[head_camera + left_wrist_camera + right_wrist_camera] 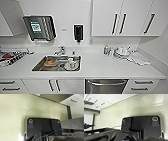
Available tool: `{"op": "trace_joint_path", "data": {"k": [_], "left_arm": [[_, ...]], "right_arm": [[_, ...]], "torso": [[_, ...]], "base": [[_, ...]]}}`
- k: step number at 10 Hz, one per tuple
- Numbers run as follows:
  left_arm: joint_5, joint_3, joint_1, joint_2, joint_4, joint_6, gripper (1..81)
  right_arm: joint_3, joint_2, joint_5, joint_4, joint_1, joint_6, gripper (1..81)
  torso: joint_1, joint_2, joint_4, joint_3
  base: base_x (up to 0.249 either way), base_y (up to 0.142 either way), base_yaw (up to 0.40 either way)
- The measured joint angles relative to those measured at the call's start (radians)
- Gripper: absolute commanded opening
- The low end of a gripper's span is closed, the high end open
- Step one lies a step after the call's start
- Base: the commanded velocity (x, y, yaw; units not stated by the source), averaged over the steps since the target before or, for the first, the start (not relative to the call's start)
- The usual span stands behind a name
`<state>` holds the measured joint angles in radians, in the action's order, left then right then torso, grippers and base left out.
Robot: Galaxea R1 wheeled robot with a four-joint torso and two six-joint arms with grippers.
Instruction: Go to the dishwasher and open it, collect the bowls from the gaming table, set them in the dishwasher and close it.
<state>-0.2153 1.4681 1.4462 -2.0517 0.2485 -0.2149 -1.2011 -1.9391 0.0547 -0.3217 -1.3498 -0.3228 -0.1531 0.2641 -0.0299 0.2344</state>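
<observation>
dishwasher: right below the white counter, just right of the sink, door shut
progress: barely started, opening, bowls, loading all left
end effectors: honestly can't tell, open or closed

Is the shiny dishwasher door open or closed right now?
Closed. The dishwasher front stands flat in line with the white cupboard doors under the counter, its bar handle across the top, no dark inside showing.

I see a white countertop with a steel sink sunk into it. Right of the sink, near the wall, stand small bottles, stacked dishes and a folded cloth; left of it lie printed packages.
</observation>
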Motion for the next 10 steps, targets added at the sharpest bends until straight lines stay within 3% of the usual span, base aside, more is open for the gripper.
{"op": "trace_joint_path", "data": {"k": [4, 7, 10], "left_arm": [[-0.001, -0.200, -0.090, 0.198, 0.001, 0.010, 81.1], [0.010, -0.312, -0.183, 0.282, 0.002, 0.032, 81.1], [0.087, -0.391, -0.257, 0.321, 0.000, 0.036, 81.1]], "right_arm": [[0.024, 0.024, -0.001, -0.004, 0.071, 0.035, 81.1], [0.024, 0.038, -0.012, -0.004, 0.105, 0.074, 81.1], [0.046, 0.073, -0.022, -0.003, 0.160, 0.157, 81.1]], "torso": [[-0.082, 0.131, 0.000, 0.015], [-0.149, 0.238, 0.000, 0.016], [-0.201, 0.324, 0.000, 0.080]], "base": [[0.000, 0.000, 0.000], [0.000, 0.000, 0.000], [0.000, 0.000, 0.000]]}}
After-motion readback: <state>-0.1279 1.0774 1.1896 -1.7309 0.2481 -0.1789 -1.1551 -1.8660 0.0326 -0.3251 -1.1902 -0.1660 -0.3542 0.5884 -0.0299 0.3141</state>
